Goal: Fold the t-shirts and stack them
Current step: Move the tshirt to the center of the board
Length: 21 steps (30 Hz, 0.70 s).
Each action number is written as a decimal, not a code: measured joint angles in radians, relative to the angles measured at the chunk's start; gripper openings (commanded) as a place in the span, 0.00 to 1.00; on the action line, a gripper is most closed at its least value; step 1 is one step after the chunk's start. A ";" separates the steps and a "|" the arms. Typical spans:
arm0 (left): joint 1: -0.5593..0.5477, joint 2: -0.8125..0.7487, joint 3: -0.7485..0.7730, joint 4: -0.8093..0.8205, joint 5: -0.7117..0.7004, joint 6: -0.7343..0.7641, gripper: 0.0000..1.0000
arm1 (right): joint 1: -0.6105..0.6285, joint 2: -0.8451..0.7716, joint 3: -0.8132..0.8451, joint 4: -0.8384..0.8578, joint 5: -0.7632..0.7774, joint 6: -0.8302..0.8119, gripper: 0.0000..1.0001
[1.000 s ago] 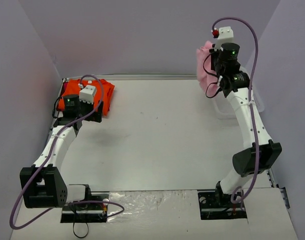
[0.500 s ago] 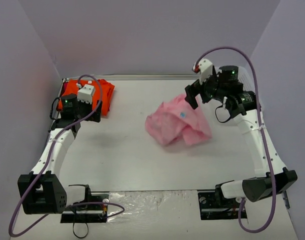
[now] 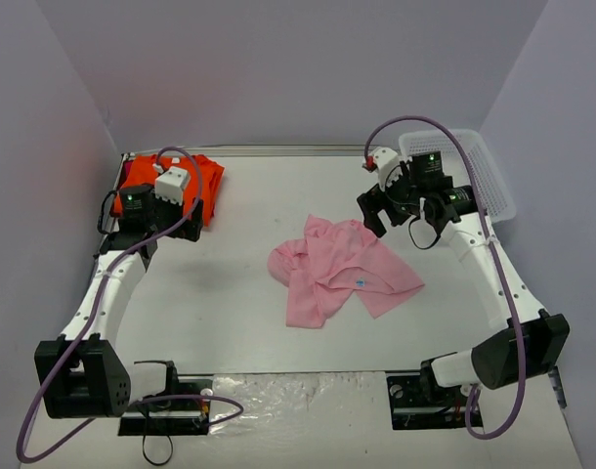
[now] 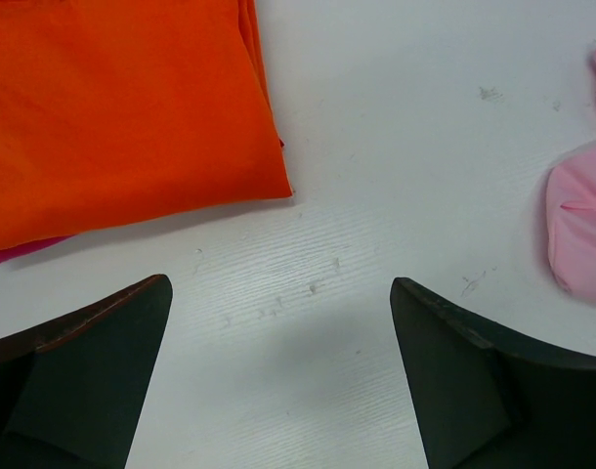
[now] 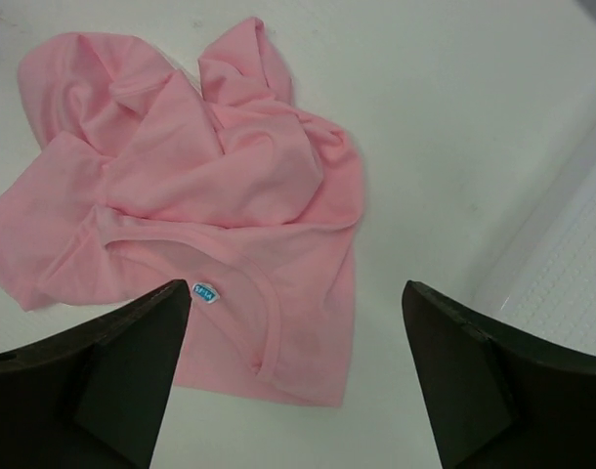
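T-shirt in orange (image 3: 208, 182) partly hidden by gaping left pincer (image 4: 278, 288); right pincer (image 5: 296, 291) gapes empty.

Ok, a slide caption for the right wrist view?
Open right end effector above a crumpled pink t-shirt on the white table.

Both arms are built the same way. The left arm (image 3: 107, 288) and the right arm (image 3: 493, 266) have slim white shells for the links and chunky black housings at the joints. A purple cable (image 3: 422, 119) runs along each one. Near each wrist a small green light (image 3: 134, 196) glows on a black housing, beside a white camera block (image 3: 171, 183). The right block carries a little red part (image 3: 369, 166). The left claw (image 4: 280, 285) and the right claw (image 5: 296, 287) have broad, matt black, wedge-shaped fingers (image 4: 83, 371).
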 measured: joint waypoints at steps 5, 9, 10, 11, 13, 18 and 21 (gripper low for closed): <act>-0.006 0.013 0.000 -0.005 0.035 0.001 0.94 | -0.017 0.095 -0.082 0.064 0.113 0.021 0.27; -0.035 0.037 0.000 -0.007 0.035 0.002 0.94 | -0.054 0.274 -0.087 0.103 0.157 0.028 0.38; -0.043 0.043 0.000 -0.010 0.034 0.003 0.94 | -0.060 0.315 -0.087 0.106 0.154 0.026 0.41; -0.050 0.049 0.001 -0.014 0.035 0.005 0.94 | -0.066 0.346 -0.087 0.106 0.151 0.023 0.44; -0.060 0.060 0.001 -0.024 0.035 0.007 0.94 | -0.072 0.391 -0.087 0.091 0.119 0.013 0.53; -0.063 0.071 0.001 -0.037 0.034 0.008 0.94 | 0.003 0.369 -0.087 0.017 0.020 -0.040 0.63; -0.063 0.080 0.002 -0.039 0.035 0.008 0.94 | 0.109 0.319 -0.092 -0.005 0.007 -0.055 0.63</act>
